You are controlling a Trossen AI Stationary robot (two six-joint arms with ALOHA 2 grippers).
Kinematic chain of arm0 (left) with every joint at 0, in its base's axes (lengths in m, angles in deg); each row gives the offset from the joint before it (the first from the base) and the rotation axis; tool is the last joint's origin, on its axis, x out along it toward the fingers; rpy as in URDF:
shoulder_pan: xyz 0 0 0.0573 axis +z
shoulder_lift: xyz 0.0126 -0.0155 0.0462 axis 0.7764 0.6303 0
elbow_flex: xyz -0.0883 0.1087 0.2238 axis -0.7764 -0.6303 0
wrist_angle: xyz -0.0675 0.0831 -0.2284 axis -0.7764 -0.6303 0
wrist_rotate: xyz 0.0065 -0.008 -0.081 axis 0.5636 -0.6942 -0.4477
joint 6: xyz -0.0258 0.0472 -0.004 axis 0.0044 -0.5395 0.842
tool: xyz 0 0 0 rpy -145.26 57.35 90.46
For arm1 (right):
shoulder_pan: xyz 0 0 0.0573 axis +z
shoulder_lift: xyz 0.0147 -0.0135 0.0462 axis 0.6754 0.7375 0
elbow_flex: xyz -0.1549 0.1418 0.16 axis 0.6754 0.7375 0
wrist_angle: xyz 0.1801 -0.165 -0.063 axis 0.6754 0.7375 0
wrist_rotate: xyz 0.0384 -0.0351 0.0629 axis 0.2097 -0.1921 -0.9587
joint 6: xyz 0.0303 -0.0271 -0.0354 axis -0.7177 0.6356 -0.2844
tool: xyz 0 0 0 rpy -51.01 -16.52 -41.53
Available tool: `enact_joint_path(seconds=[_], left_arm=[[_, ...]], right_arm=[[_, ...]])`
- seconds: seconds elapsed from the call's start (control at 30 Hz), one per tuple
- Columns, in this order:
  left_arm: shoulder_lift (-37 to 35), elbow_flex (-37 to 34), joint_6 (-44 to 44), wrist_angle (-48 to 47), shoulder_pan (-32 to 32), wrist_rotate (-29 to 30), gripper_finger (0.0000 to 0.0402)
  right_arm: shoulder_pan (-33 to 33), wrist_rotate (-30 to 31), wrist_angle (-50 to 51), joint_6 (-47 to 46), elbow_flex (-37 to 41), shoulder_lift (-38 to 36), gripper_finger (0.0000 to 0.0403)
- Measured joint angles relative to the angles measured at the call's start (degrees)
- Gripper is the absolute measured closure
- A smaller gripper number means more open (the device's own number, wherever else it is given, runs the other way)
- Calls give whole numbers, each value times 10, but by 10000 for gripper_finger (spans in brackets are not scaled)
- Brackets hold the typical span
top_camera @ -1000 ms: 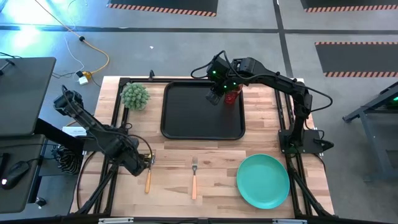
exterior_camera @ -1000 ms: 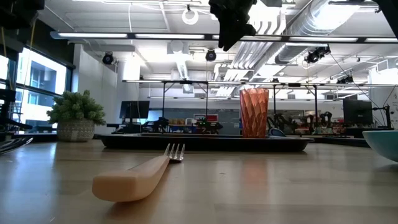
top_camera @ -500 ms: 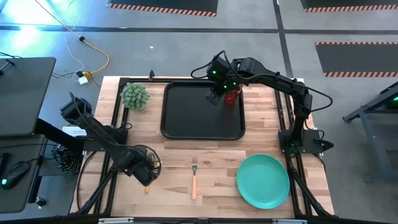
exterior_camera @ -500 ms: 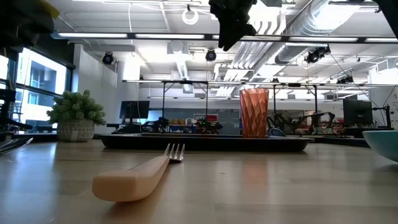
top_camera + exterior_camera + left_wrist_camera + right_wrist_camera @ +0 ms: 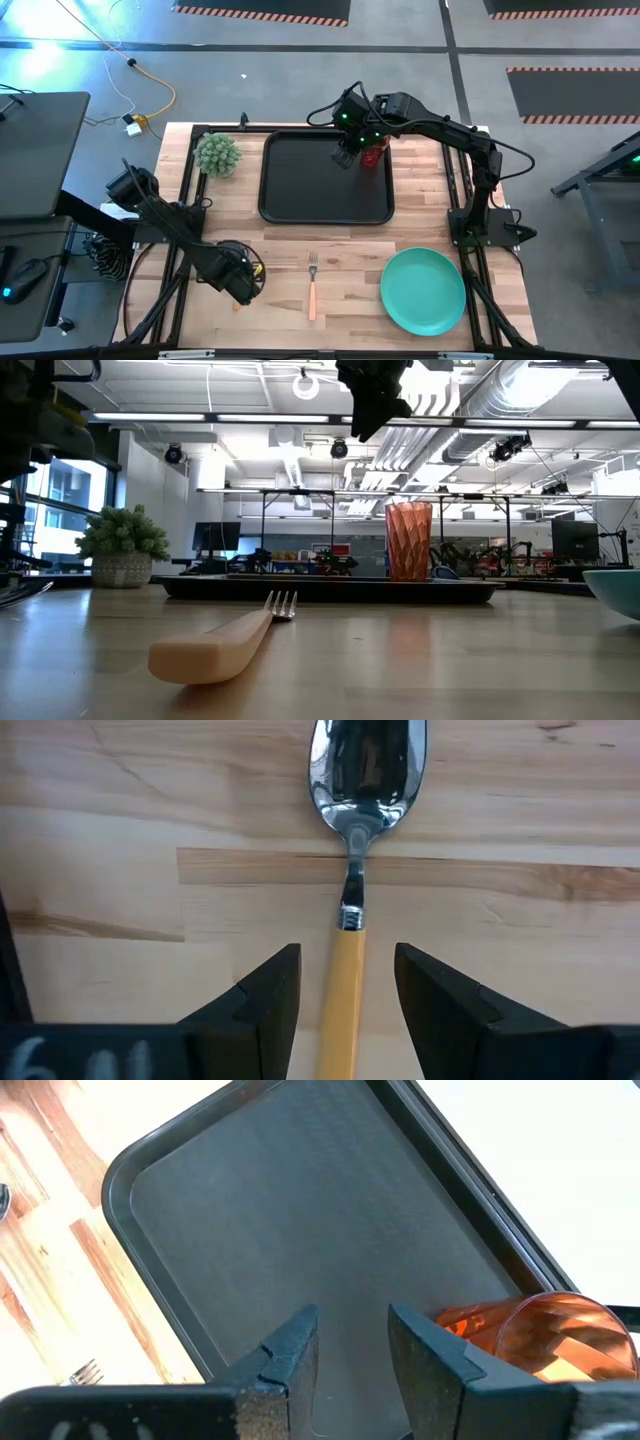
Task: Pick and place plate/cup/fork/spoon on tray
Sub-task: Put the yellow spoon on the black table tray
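**Spoon handle lies between the open fingers of the left gripper**

Spoon first: the left gripper (image 5: pixel 347 995) stands directly over the slim spoon with the silver oval bowl and the orange-tan handle (image 5: pixel 347 970). Its two dark fingers (image 5: pixel 262 1005) are apart, one on each side of the handle, and they hold nothing yet. In the left wrist view the long axis of the spoon runs straight away from the gripper, the handle nearest and the bowl farther out, so the gap between the fingers crosses the handle at a right angle. I judge that the coming move only needs a descent and a closing on the handle. Whether the fingertips already touch the wood, I cannot tell.

In the high view the left arm is bent low over the near left part of the light wooden table (image 5: pixel 420 215), and its gripper (image 5: pixel 242 282) hides most of the spoon. This arm is clearly the nearer one to it.

Just to the right lies the slim fork with silver tines and a light orange handle (image 5: pixel 312 283), parallel to the spoon's direction. Farther right is the round flat teal-green plate (image 5: pixel 423 291).

The large black rectangular tray (image 5: pixel 300 180) is at the far side of the table, well apart from the spoon. The translucent red plastic cup (image 5: pixel 374 154) stands already in its far right corner. The right gripper (image 5: pixel 346 153) waits beside this cup, above the tray, fingers apart and empty. A spiky green ball plant (image 5: pixel 217 154) stands left of the tray.
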Motion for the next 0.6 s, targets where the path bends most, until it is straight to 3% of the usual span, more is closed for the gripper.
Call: enact_joint_path(seconds=[0.6], left_arm=[[62,0,0,54,0,-43,249]], right_arm=[[0,0,0,15,0,0,288]])
